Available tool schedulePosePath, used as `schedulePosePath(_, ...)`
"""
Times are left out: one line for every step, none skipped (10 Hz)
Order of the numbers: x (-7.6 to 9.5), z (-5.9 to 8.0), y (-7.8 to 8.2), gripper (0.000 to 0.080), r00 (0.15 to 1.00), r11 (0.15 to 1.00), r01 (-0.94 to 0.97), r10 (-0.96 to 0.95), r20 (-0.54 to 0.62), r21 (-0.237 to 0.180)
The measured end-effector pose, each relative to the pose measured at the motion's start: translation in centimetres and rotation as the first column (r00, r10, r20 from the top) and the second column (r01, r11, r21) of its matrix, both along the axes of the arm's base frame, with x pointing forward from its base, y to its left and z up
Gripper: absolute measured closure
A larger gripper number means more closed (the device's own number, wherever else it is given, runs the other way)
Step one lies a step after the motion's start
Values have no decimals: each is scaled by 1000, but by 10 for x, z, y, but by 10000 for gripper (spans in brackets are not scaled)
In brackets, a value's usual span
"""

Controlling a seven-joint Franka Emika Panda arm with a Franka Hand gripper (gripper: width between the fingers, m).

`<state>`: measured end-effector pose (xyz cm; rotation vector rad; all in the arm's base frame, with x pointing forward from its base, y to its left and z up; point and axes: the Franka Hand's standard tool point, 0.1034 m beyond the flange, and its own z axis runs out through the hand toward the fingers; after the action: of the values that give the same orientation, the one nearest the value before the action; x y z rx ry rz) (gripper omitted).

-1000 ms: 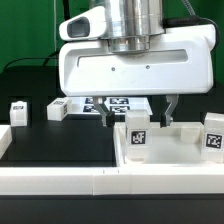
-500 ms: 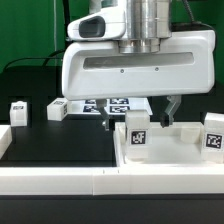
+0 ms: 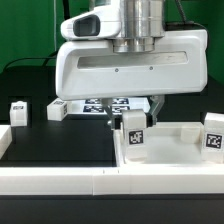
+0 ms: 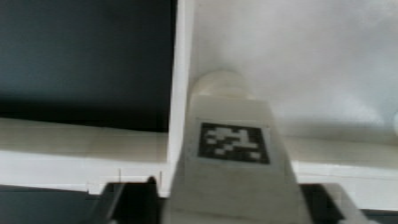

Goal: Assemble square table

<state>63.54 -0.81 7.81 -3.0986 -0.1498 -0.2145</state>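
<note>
smooth white plastic tabletop (image 3: 175,152) and leg (image 3: 133,128), matt black table (image 3: 60,145), glossy white arm casing (image 3: 130,65)

Mostly hidden behind the gripper (image 3: 133,114), the marker board (image 3: 112,102); cut off at the exterior view's right edge, the tabletop (image 3: 175,150) and one leg (image 3: 213,134); blurry in the wrist view, maybe another leg (image 4: 228,150).

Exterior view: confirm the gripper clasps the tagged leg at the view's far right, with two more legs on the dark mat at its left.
Wrong leg. The exterior view shows the gripper clasping the middle leg; the far-right leg stands free. The two legs on the dark mat at its left are right.
</note>
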Motion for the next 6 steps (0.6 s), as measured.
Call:
schedulePosePath(0,0,0,511,1000,1000,13,-13,-1,2)
schedulePosePath(0,0,0,511,1000,1000,13,-13,-1,2)
schedulePosePath(0,0,0,511,1000,1000,26,-26,-1,4)
schedulePosePath(0,0,1,511,991,991,131,-131,-7,20)
schedulePosePath(0,0,1,511,983,983,181,-181,-9,28)
schedulePosePath(-1,-1,4,511,943,941,334,-334,-17,53)
